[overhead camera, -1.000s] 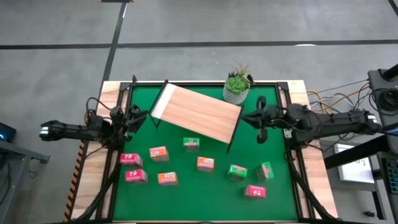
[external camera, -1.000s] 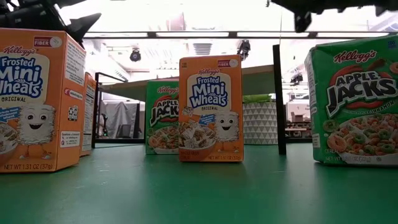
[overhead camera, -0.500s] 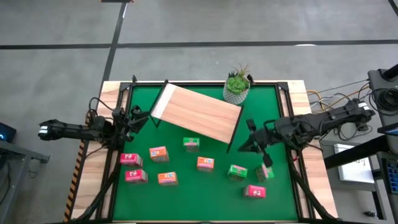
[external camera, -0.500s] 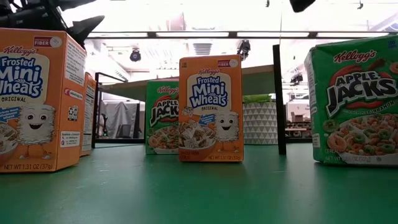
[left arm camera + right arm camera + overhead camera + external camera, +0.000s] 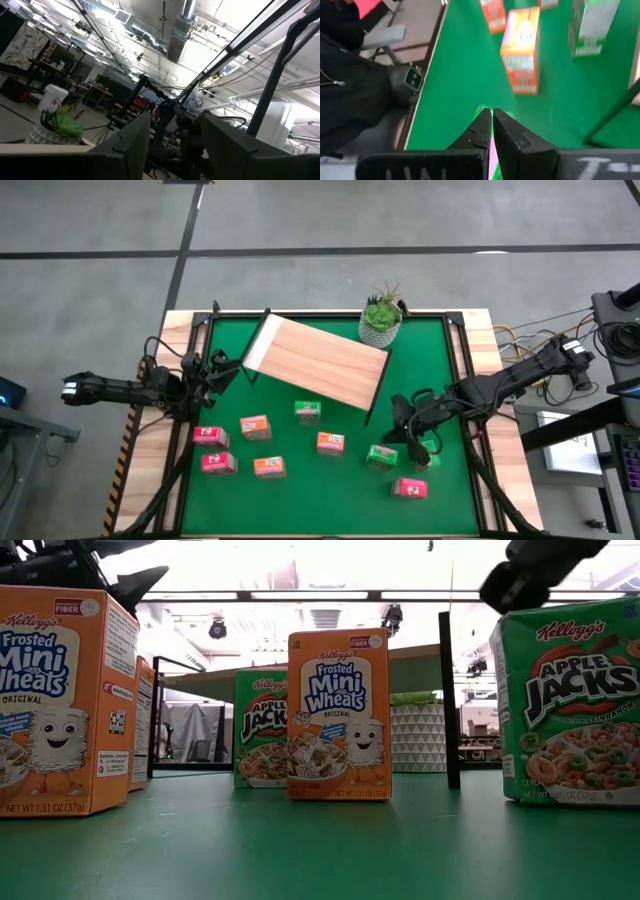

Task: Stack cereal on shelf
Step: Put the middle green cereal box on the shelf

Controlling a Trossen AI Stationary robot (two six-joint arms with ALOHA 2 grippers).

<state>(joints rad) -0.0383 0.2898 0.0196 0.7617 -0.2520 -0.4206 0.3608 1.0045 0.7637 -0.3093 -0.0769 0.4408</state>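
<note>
Several small cereal boxes, green [image 5: 381,457], pink [image 5: 410,488] and orange [image 5: 330,443], stand scattered on the near half of the green mat. The shelf [image 5: 315,363], a light-wood board on thin black legs [image 5: 450,690], stands slantwise at the far middle. My right gripper [image 5: 402,425] hovers shut and tipped downward above the mat, just off the shelf's near right corner and over the green boxes. In its wrist view the gripper's [image 5: 491,117] fingertips meet, with an orange box [image 5: 521,50] beyond them. My left gripper [image 5: 222,365] waits open at the mat's left edge, pointing upward, nothing between its fingers [image 5: 132,145].
A potted plant [image 5: 381,318] stands at the far edge beside the shelf. A person in dark clothes [image 5: 345,75] shows beyond the mat's edge in the right wrist view. Bare mat [image 5: 300,500] lies along the near edge.
My right gripper has swung from beside the shelf's right end toward the table's near edge and a little left. It has come lower, tipped from about level to pointing down, and rolled, staying shut. It now shows at the low view's top right.
</note>
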